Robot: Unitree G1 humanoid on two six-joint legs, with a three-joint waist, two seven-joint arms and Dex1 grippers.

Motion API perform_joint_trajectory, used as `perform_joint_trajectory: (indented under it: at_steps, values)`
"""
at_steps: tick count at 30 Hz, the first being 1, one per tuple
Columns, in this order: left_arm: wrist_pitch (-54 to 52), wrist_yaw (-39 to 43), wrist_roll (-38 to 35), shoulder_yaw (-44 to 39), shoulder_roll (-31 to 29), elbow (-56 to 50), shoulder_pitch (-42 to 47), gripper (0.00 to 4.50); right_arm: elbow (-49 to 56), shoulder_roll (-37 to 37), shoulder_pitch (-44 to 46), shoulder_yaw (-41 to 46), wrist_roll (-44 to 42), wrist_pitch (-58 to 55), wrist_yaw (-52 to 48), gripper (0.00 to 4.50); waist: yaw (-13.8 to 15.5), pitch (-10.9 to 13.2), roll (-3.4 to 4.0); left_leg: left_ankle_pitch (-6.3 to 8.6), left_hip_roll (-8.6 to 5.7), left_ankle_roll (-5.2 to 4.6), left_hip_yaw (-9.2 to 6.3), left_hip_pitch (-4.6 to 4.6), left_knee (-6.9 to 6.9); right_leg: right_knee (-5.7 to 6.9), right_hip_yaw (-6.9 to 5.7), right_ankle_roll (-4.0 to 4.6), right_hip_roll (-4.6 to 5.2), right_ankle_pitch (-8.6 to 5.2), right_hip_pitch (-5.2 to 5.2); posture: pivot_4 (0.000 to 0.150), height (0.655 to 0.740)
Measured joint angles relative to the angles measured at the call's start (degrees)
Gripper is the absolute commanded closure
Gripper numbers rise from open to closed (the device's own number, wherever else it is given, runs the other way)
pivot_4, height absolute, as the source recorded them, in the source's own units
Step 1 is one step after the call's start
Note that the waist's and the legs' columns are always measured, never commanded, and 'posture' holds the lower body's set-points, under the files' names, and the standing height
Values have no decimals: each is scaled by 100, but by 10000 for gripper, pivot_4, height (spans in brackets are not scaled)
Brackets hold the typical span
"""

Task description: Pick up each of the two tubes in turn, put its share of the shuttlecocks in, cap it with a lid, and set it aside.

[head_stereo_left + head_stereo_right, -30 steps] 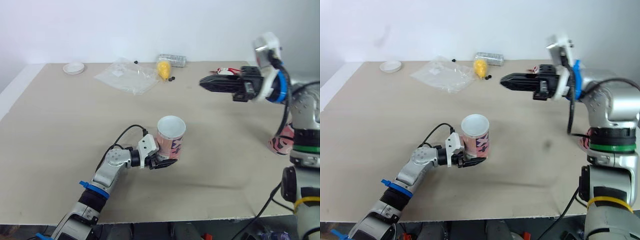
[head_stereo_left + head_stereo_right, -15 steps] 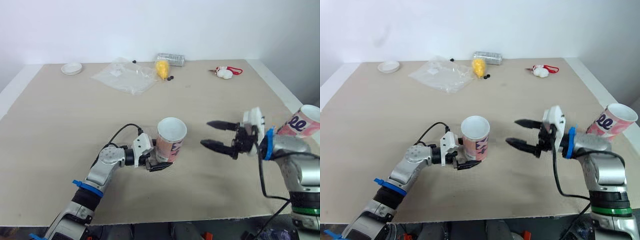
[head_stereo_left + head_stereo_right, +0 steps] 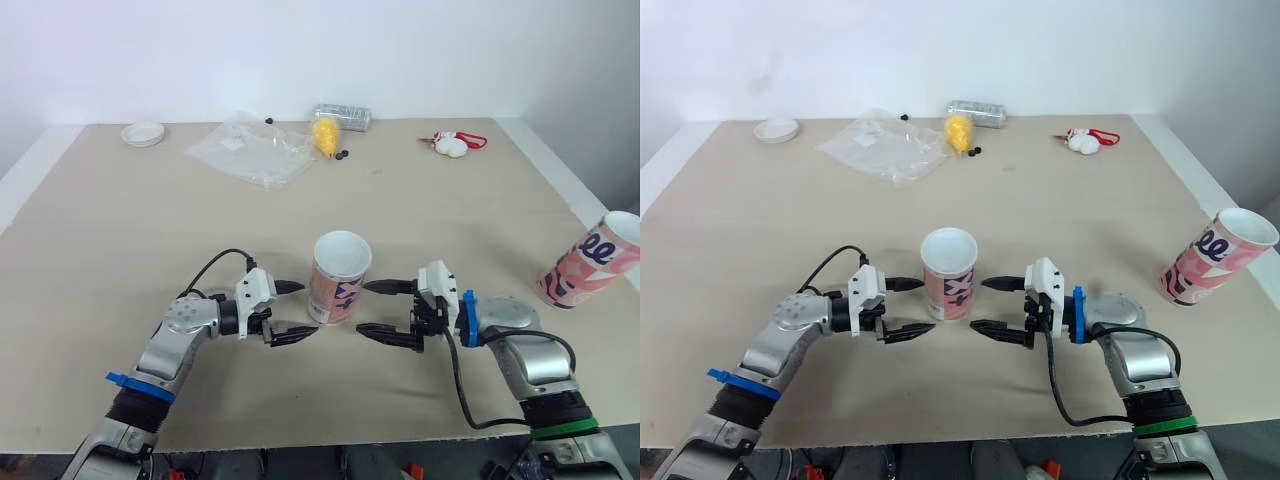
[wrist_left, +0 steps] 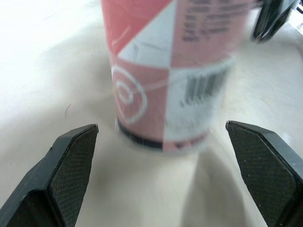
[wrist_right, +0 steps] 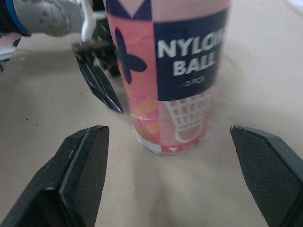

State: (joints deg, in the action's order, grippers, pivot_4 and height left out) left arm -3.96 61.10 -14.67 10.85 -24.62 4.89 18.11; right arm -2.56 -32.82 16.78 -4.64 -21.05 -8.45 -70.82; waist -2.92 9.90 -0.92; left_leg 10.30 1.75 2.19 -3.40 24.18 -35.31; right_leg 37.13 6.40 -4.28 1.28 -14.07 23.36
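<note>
An upright cardboard tube (image 3: 340, 285), round and open at its white mouth and printed in pink, navy and white, is seen standing at the middle of the matt beige worktop (image 3: 120, 240). It is flanked by the left hand (image 3: 303, 310) and the right hand (image 3: 362, 308), both released, with their black textured fingers spread wide, just clear of it. A second pink tube (image 3: 590, 265) is set near the worktop's right edge. A round white lid (image 3: 144, 133), a crumpled clear bag (image 3: 255, 150) and a yellow shuttlecock (image 3: 325, 135) are laid along the far side.
</note>
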Motion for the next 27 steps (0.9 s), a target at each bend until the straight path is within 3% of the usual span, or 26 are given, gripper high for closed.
perform_joint_trajectory:
  at_steps: [10,27]
  values:
    - [-381,47,-455,-305,-448,-1049,-573,0,-657,458,462,-280,249,461,-26,1183,19,11,-12,1,0,1,0,1,-3,0,-2,15,3,-5,-2,1500,7400]
    - [-590,-49,-605,-290,-531,-1302,-874,0,-1575,840,1069,-696,560,915,-371,1183,17,12,-12,0,3,1,0,0,-4,1,-3,-1,1,8,-1,1500,7400]
